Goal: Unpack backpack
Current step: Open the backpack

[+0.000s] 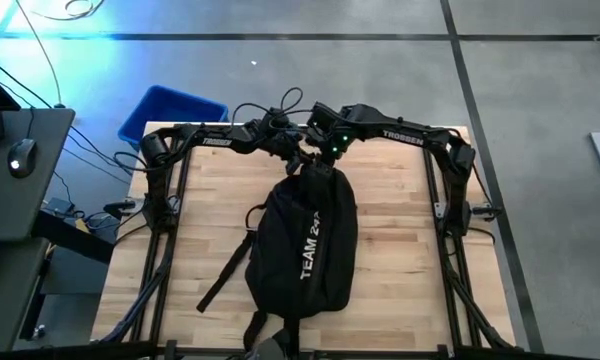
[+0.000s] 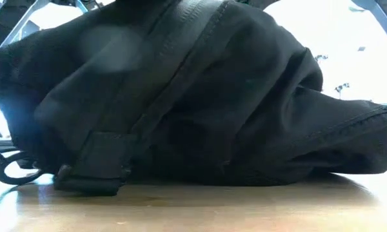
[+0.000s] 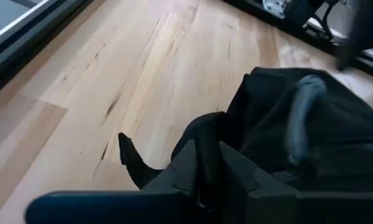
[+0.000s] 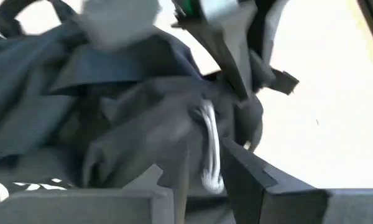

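backpack: black, lying flat in the middle of the wooden table, white lettering facing up, top end toward the far edge where both arms meet; it fills the low view
straps: one black strap trails over the wood toward the left side
left end effector: at the backpack's top end, fingers closed on a fold of the black fabric, as the left wrist view shows
right end effector: just beside the left one at the same top end, jaws partly open over bunched fabric near a pale cord loop
table: light wood planks
blue bin: on the floor beyond the table's far left corner
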You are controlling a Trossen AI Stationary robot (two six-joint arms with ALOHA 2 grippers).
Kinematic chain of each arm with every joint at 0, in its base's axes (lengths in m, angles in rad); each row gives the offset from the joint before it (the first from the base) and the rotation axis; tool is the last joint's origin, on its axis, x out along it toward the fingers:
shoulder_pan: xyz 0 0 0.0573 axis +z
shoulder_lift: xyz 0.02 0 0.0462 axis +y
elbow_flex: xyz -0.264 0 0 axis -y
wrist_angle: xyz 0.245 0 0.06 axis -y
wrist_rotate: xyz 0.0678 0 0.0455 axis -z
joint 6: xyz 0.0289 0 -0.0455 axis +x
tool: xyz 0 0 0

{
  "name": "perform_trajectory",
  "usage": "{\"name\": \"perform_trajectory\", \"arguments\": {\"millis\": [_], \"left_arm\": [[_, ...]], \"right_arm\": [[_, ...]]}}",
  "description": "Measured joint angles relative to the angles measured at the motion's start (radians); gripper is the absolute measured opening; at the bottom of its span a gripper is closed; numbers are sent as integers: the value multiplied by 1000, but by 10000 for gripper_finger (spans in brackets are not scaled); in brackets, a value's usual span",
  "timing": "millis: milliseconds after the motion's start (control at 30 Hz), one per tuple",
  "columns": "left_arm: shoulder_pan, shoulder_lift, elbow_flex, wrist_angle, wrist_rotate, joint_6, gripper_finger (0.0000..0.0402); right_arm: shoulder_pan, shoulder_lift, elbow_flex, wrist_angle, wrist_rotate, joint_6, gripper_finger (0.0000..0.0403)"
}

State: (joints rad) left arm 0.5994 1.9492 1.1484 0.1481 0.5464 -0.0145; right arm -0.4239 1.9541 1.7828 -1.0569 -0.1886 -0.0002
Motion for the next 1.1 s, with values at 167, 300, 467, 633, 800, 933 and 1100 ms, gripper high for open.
{"name": "perform_trajectory", "arguments": {"millis": [167,300,467,633,800,933,1100], "left_arm": [[6,-18,0,2,10,-2,6],[9,-56,0,2,53,-9,3],[10,-108,0,5,60,-8,2],[10,-125,-1,1,59,-12,1],[10,-127,-1,4,60,-27,0],[10,-127,-1,8,63,-34,0],[10,-127,-1,5,61,-32,0]], "right_arm": [[-2,4,0,31,-30,-67,131],[6,21,0,30,-27,-113,162],[21,28,0,50,-20,-175,171],[46,27,0,103,5,-198,159],[72,26,1,107,56,-235,156],[81,33,2,106,122,-167,156],[92,60,3,109,189,-80,152]]}}
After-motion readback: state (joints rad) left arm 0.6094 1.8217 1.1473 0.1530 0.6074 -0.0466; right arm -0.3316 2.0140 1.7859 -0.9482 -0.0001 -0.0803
